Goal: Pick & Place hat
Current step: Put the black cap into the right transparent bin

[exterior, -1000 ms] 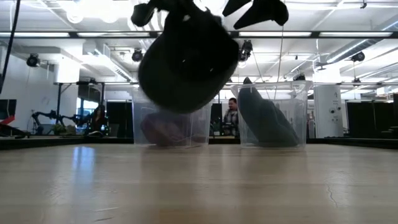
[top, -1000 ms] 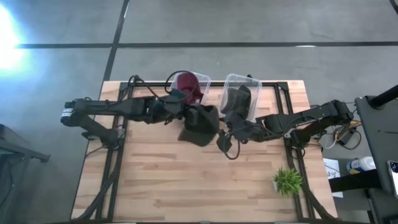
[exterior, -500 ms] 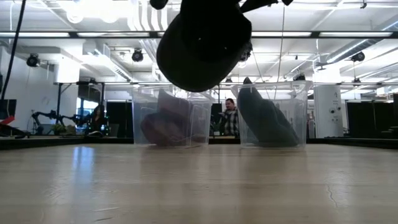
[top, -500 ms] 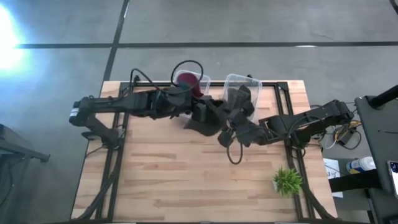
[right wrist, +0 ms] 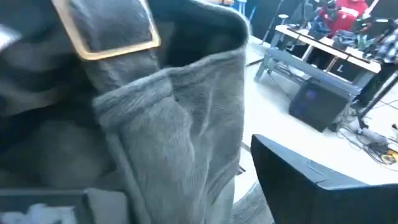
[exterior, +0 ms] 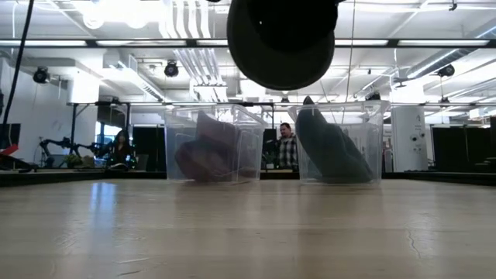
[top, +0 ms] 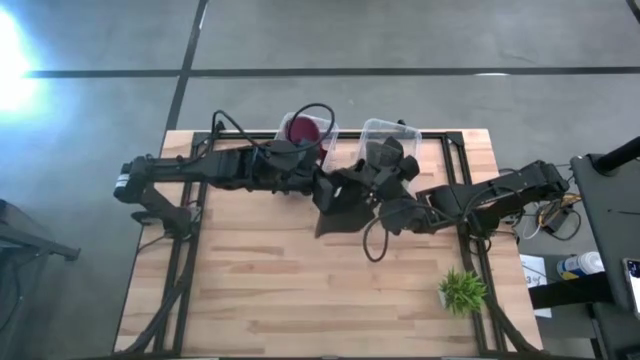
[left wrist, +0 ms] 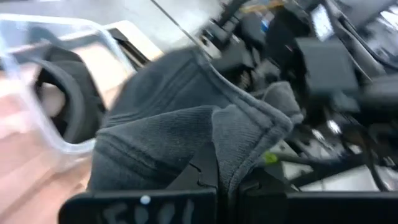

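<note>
A dark grey baseball cap hangs in the air between both grippers, high in the low view. My left gripper is shut on its left side and my right gripper is half open at its right side. The hat carries a brass-coloured buckle. At the table's far edge stand two clear bins. The left bin holds a maroon hat. The right bin holds another dark grey hat, which leans against the bin's wall. My left gripper pinches a fold of the hat's ribbed edge between its two fingers, coming level from the table's left. The hat is lifted clear of the table. My right gripper has the hat's back edge between its open fingers, by the buckle, coming from the table's right. The gap is still open, and one finger shows beside the cloth.
A small green plant stands near the table's near right corner. A cable loops from the right arm over the table's middle. Bare wood lies across the near half. A person stands in the room behind the bins.
My left gripper has carried the hat up and toward the table's right, closer to the right bin. The hat has stayed clear of the table throughout and has turned somewhat in the hold.
</note>
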Robot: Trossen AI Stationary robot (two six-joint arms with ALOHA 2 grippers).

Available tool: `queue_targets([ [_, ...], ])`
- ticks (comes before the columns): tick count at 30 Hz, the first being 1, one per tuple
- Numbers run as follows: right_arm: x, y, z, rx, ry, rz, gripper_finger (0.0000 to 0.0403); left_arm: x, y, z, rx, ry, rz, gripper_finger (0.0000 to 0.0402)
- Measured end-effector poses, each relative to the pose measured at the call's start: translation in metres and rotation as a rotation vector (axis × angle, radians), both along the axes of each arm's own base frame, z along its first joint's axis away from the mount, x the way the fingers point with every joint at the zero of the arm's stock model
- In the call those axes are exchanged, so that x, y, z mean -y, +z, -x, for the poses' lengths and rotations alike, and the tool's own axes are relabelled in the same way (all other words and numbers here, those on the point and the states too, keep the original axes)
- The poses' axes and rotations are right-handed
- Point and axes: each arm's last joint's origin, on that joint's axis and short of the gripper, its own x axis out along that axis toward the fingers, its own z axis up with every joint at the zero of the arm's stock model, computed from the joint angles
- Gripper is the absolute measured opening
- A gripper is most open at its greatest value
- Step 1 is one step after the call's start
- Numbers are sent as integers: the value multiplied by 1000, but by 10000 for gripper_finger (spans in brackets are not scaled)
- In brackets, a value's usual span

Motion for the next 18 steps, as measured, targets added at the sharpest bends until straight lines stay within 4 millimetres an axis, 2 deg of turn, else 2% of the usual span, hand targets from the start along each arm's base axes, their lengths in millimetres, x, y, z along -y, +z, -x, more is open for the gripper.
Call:
queue_targets([
  [4, 1, 0, 0, 12, -10, -8, 149, 5, 0, 0, -2, -53, -29, 0],
  [9, 1, 0, -1, 7, 38, -47, 31, 4, -1, 0, -14, -16, -78, 9],
  [12, 0, -1, -2, 15, 54, -73, 14, 3, -2, 1, -34, 13, -132, 44],
  [18, 3, 1, 4, 17, 5, -52, 9, 2, -5, 3, -78, 22, -193, 155],
])
